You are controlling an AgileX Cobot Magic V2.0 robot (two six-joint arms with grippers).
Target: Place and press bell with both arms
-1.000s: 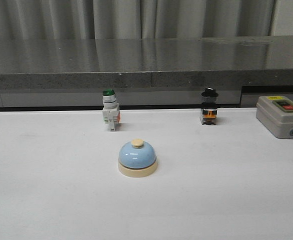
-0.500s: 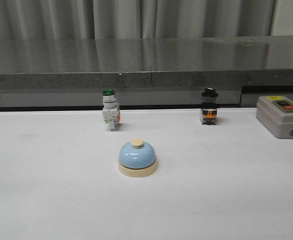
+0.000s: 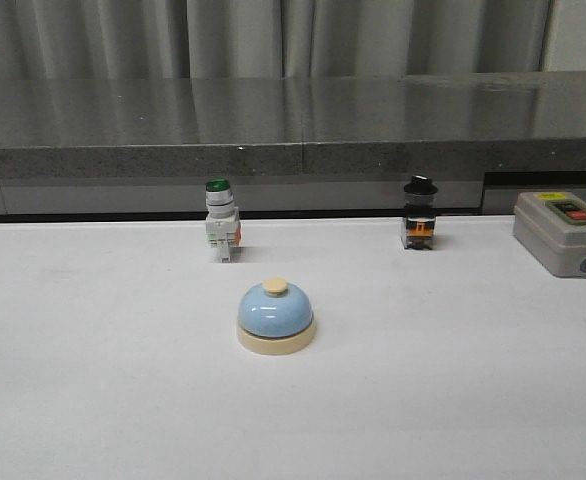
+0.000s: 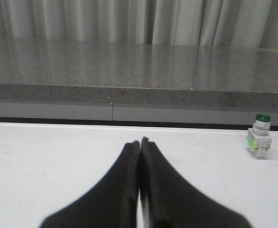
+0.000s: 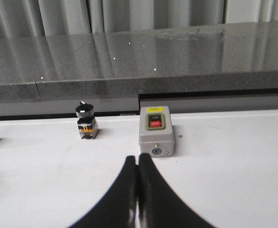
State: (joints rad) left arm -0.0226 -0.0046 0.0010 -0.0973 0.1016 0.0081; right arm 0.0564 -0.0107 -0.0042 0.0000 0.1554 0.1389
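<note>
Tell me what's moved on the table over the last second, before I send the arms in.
Nothing visibly changed. The bell sits in the same spot on the white table, untouched, with the green-capped switch, the black-capped switch and the grey box behind it as before. No arm appears in the front view; the left gripper and right gripper are shut.
</note>
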